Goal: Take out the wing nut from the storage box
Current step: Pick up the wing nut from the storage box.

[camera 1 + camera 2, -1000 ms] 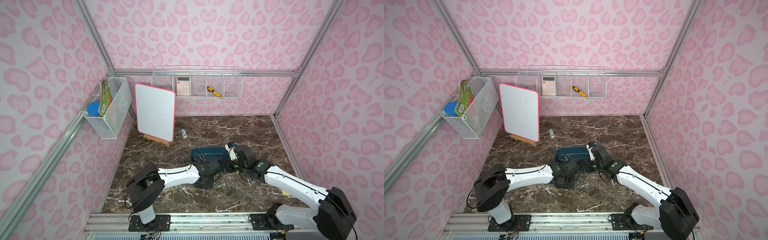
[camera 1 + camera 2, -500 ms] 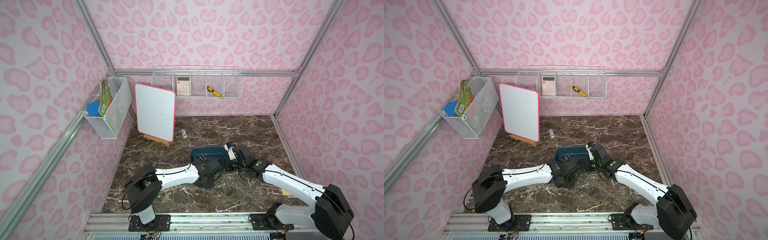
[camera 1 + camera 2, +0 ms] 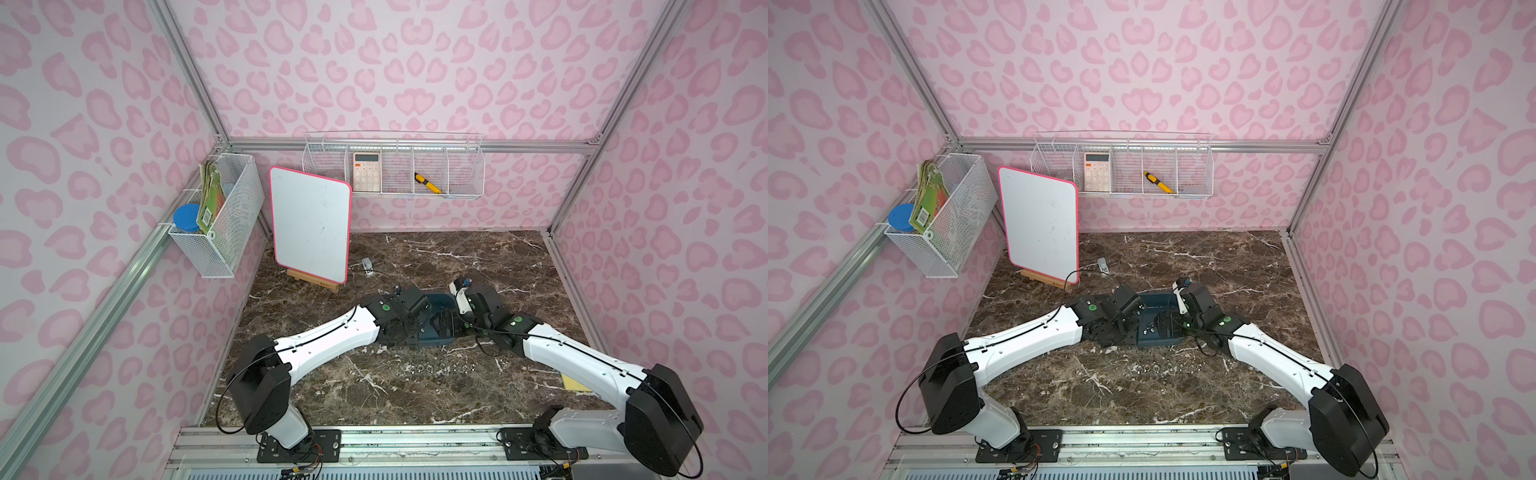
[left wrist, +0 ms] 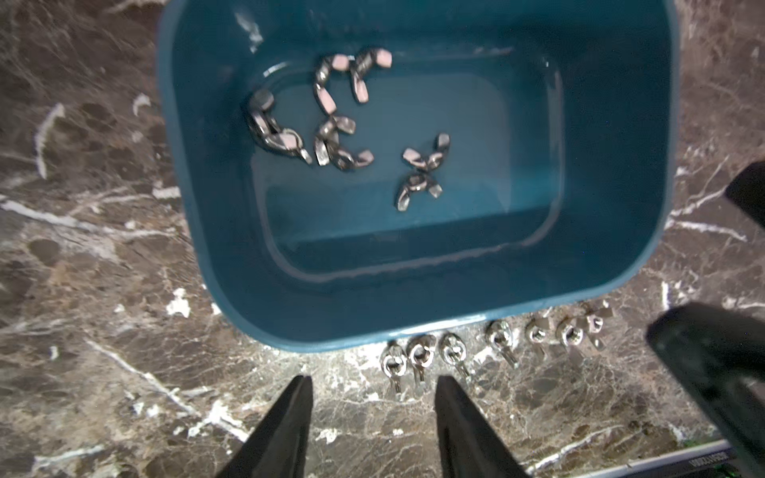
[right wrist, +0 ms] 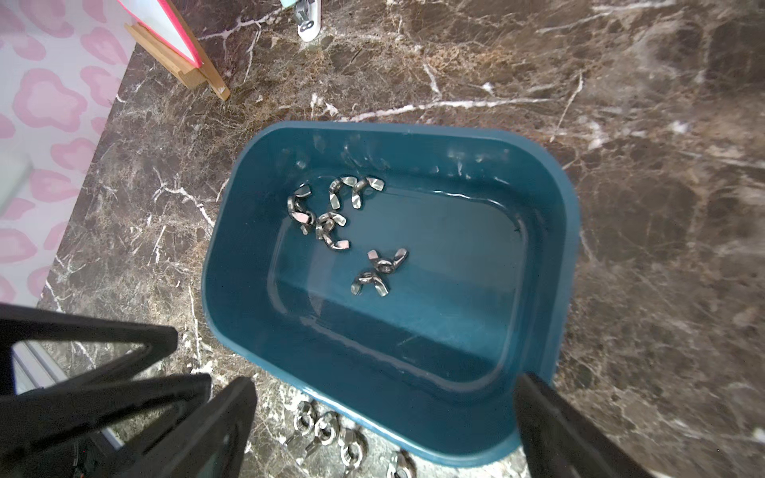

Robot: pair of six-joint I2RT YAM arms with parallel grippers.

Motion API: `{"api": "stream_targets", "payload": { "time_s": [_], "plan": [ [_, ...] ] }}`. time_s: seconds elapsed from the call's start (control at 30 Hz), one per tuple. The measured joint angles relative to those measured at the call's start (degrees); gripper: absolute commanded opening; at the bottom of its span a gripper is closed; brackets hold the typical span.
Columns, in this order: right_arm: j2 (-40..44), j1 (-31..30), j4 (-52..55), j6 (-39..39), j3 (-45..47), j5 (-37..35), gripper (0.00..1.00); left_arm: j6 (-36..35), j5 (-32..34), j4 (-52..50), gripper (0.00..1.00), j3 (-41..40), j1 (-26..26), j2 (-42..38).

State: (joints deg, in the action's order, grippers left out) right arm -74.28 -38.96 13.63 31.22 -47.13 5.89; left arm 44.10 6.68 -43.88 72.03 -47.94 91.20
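Left gripper [image 4: 374, 378]: fingers apart, empty, just outside storage box [image 4: 414, 327] near wall.
Right gripper [image 5: 385, 385]: wide, empty, over same wall.
Wing nuts [image 4: 420, 169]: inside the box, straight ahead beyond the wall; nearest pair mid-floor.

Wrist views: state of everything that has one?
Dark teal-blue plastic storage box: upright on the brown marble table, no lid, holding loose nuts.
Silver metal wing nuts in the box: loose on its floor, a cluster and a pair.
Silver metal wing nuts outside the box: in a row on the table beside its wall.
Left hand: open, empty.
Right hand: open wide, empty.
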Motion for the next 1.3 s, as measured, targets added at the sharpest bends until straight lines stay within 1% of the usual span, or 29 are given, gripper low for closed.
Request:
{"api": "stream_targets", "payload": {
  "time_s": [0.07, 0.17, 0.43, 0.57, 0.67, 0.73, 0.93, 1.03, 1.3],
  "plan": [
    [-0.4, 0.2, 0.0, 0.0, -0.6, -0.2, 0.99, -1.0, -0.1, -0.1, 0.70, 0.7, 1.8, 0.0],
    [-0.8, 0.5, -0.1, 0.0, -1.2, -0.2, 0.99, -2.5, -1.1, -0.4, 0.81, 1.6, 4.4, 0.7],
    [-2.8, 0.8, -0.1, -0.6, -3.1, -0.4, 0.98, -5.2, -3.3, -1.0, 0.81, 4.3, 8.9, 4.2],
    [-3.5, 1.4, -0.1, -1.0, -3.7, -0.6, 0.99, -5.1, -3.8, -2.1, 0.74, 7.8, 9.7, 7.7],
    [-3.8, 2.1, -0.1, -1.0, -3.9, -0.7, 0.99, -3.5, -3.8, -2.7, 0.67, 10.1, 9.8, 10.6],
    [-3.9, 2.6, -0.1, -1.2, -3.9, -0.7, 0.99, -2.2, -4.1, -3.7, 0.59, 11.3, 9.9, 12.3],
    [-3.9, 4.0, -0.1, -1.7, -3.9, -0.5, 0.99, 1.0, -4.3, -4.2, 0.43, 14.5, 10.1, 17.0],
    [-3.8, 4.7, -0.1, -2.0, -3.8, -0.4, 0.99, 2.3, -4.5, -4.5, 0.39, 15.1, 10.6, 19.0],
    [-3.7, 6.1, -0.1, -2.8, -3.8, 0.2, 0.99, 4.4, -4.5, -4.7, 0.35, 15.6, 12.8, 23.2]
  ]
}}
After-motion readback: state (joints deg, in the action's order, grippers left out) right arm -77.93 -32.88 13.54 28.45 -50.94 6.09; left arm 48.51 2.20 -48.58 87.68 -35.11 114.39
